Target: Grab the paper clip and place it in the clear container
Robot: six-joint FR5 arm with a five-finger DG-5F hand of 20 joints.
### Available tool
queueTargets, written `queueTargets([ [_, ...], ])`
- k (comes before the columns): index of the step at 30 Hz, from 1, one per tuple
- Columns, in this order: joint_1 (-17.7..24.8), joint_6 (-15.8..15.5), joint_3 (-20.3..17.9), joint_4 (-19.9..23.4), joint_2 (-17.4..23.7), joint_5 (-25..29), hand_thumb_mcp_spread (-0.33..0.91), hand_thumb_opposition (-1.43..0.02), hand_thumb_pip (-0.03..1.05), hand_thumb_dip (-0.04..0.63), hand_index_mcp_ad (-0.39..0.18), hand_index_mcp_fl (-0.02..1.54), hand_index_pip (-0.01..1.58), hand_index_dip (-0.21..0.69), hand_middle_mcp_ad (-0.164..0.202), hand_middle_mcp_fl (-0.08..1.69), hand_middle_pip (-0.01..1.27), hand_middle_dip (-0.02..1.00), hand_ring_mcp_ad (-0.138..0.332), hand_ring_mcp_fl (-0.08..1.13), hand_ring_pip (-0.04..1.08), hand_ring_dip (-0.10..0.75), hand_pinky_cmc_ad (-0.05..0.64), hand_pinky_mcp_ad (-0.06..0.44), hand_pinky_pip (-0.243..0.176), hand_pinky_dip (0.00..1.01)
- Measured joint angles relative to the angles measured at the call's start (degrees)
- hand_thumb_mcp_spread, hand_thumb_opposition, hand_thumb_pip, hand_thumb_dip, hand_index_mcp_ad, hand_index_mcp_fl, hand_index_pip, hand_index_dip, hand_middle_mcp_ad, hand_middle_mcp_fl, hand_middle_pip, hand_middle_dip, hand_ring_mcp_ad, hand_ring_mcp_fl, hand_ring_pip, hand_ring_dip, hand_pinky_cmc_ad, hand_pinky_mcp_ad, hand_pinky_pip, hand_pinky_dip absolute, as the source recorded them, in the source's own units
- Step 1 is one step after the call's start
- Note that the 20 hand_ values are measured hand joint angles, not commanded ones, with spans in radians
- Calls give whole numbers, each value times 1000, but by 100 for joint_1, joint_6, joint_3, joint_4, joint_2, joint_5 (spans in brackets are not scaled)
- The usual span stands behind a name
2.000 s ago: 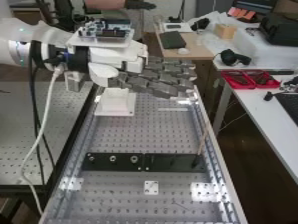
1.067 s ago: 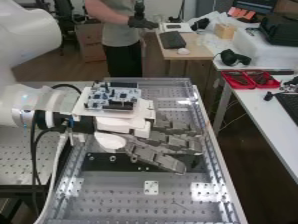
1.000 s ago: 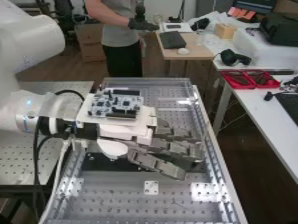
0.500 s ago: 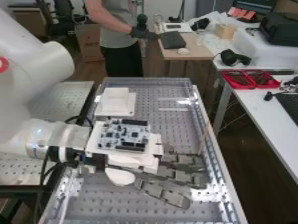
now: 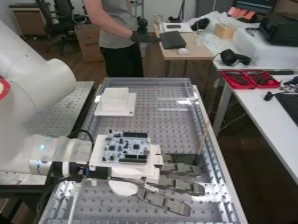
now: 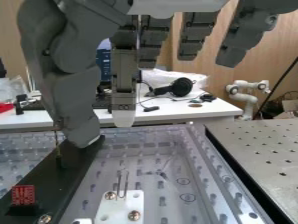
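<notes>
In the high view the hand [image 5: 174, 184] is low over the near half of the bench, palm down, its fingers straight and spread toward the right rail. The wrist view has the hand [image 6: 124, 75] partly open, with nothing between thumb and fingers. Below the fingertips and apart from them, a thin silver paper clip [image 6: 122, 183] stands upright at a small white plate [image 6: 120, 205] with screws. A clear, low-walled container [image 5: 148, 80] spans the perforated bench top in the high view; I cannot tell whether it is the task's container.
A black strip [image 6: 63, 167] carrying a small red block [image 6: 23, 195] lies beside the white plate. Farther along the bench is a white stepped block [image 5: 115, 102]. A thin brown stick [image 5: 202, 142] rises near the right rail. Red trays [image 5: 249, 79] sit on the side table.
The hand has moved from the bench's far half toward its near end, passing over the black strip and coming over the white plate. Its fingers have partly closed.
</notes>
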Motion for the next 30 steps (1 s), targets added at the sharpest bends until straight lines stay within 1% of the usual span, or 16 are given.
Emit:
queueTargets([
  [1, -5, -12, 2, 31, -15, -36, 461, -789, 534, 225, -119, 276, 1250, 152, -75, 42, 138, 152, 77, -2, 96, 51, 284, 215, -10, 138],
  [2, -6, -17, 4, 43, -22, -48, 459, -785, 538, 225, -120, 278, 1251, 152, -75, 44, 138, 152, 77, -2, 101, 54, 279, 213, -12, 138],
  [3, -8, -25, 8, 72, -40, -79, 466, -806, 534, 225, -126, 274, 1253, 138, -75, 40, 138, 155, 77, -2, 105, 59, 278, 213, -2, 136],
  [4, -9, -29, 14, 94, -55, -104, 459, -806, 532, 227, -129, 276, 1239, 140, -75, 42, 138, 155, 75, -2, 105, 59, 293, 215, 3, 140],
  [7, -12, -71, 27, 133, -86, -155, 480, -806, 524, 223, -134, 298, 1215, 124, -75, 58, 138, 155, 77, -2, 105, 59, 295, 215, 0, 140],
  [12, -35, -155, 70, 150, -150, -253, 480, -806, 503, 223, -136, 307, 1215, 122, -75, 54, 138, 155, 79, -2, 105, 59, 302, 215, 3, 140],
  [14, -48, -173, 83, 156, -166, -290, 494, -806, 503, 223, -138, 340, 1218, 126, -75, 59, 138, 155, 75, -2, 105, 59, 295, 213, 3, 140],
  [16, -61, -188, 91, 172, -178, -320, 492, -806, 501, 227, -141, 351, 1218, 117, -79, 87, 138, 155, 75, -2, 105, 63, 312, 215, 3, 140],
  [23, -103, -230, 111, 251, -218, -420, 508, -803, 499, 227, -143, 372, 1218, 108, -79, 86, 136, 155, 77, 0, 96, 66, 312, 213, 3, 140],
  [25, -113, -268, 138, 215, -247, -453, 508, -803, 499, 227, -143, 389, 1234, 108, -79, 86, 136, 157, 77, 0, 103, 72, 328, 215, 3, 140],
  [27, -118, -281, 152, 200, -263, -472, 508, -801, 499, 227, -152, 391, 1244, 106, -75, 99, 138, 157, 77, 0, 103, 72, 328, 215, 3, 140],
  [30, -122, -283, 162, 199, -278, -493, 529, -815, 499, 227, -164, 443, 1262, 106, -79, 122, 138, 157, 77, 0, 103, 73, 328, 215, 3, 140],
])
